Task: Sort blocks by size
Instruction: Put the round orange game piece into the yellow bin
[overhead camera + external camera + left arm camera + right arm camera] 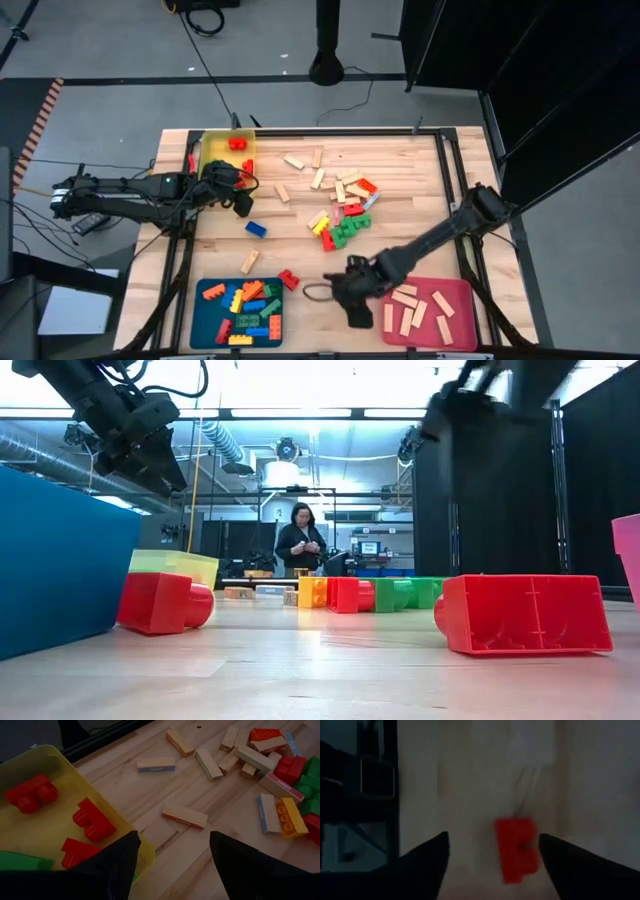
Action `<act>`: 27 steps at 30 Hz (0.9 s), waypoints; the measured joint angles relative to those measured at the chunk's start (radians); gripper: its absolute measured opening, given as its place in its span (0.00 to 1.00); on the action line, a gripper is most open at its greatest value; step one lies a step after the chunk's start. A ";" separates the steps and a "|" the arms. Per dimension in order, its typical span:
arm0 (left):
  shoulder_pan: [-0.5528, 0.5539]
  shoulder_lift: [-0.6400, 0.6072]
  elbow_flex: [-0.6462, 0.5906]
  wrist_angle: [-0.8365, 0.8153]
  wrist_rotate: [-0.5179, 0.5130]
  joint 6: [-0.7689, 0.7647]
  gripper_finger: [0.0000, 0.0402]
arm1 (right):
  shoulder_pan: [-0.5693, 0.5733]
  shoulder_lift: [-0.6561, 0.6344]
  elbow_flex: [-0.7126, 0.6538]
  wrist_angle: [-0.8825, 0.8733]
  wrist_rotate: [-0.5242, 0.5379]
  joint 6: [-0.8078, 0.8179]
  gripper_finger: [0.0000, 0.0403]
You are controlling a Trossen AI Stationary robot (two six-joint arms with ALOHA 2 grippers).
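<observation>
3 flat trays sat on the table (pixel 420 160): a yellow tray (pixel 212 146) at the far left, a blue tray (pixel 206 322) near the front and a pink tray (pixel 458 330) at the front right. Most loose blocks (pixel 343 208) lay heaped mid-table. The left pincer (pixel 243 203) hovered partly open just beside the yellow tray, a wooden bar (pixel 184 815) ahead of it. The right pincer (pixel 359 316) stood spread, empty, between the blue and pink trays, a red brick (pixel 516 849) lying apart between its fingers.
</observation>
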 joint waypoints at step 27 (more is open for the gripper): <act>0.001 0.000 0.000 0.010 -0.001 -0.007 0.63 | 0.013 0.178 0.002 -0.031 0.190 0.073 0.30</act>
